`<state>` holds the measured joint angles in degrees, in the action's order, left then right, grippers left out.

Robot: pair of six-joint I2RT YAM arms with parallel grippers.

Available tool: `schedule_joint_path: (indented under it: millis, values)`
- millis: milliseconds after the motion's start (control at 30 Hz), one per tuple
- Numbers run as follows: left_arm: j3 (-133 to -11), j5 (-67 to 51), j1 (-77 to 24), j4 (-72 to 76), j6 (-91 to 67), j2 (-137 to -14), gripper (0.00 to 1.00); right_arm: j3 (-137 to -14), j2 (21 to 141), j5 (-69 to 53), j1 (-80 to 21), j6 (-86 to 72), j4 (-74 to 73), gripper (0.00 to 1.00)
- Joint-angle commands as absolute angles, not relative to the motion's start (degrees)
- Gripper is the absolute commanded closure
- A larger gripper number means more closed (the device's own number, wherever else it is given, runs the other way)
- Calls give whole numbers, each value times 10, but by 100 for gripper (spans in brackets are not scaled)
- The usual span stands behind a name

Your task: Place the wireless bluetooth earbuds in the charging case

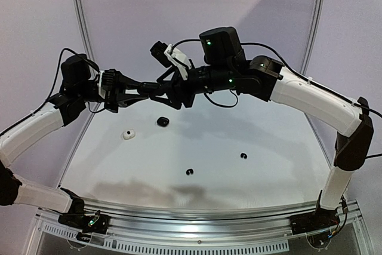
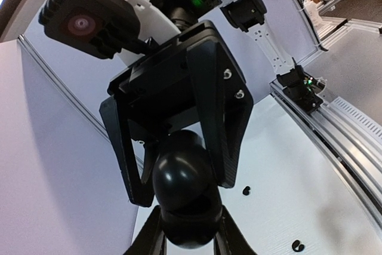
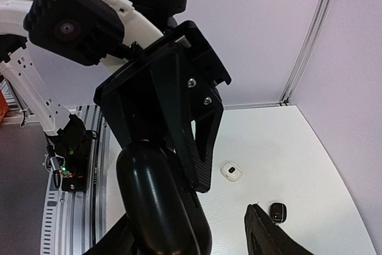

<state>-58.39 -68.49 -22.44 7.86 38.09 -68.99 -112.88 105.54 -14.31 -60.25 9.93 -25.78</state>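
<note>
Over white table [image 1: 268,141], left gripper [image 2: 190,237] pinches black charging case [image 2: 184,189] — right gripper [image 3: 191,225] spread.

Items I counted: black oval case [image 2: 182,192], one, centre frame; black earbuds [image 1: 190,172], two, lower centre; small white piece [image 1: 128,134], one, centre left; small black piece [image 1: 162,122], one, centre.
</note>
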Motion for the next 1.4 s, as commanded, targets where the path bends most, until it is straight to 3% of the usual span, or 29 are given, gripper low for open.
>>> schedule_joint_path:
  millis: [0, 633, 1033, 1367]
  values:
    - [-587, -708, -225, 38, 399, -683, 100, -1151, 1053, -138, -579, 66, -210, 42]
    - [-578, -725, -223, 50, 348, -679, 100, -1149, 1067, -164, -554, 15, -193, 43]
    - [-555, -704, -217, 169, 59, -688, 100, -1152, 1073, -204, -549, -7, -189, 39]
    - [-554, -696, -217, 193, 2, -693, 100, -1168, 1075, -250, -544, -49, -164, 32]
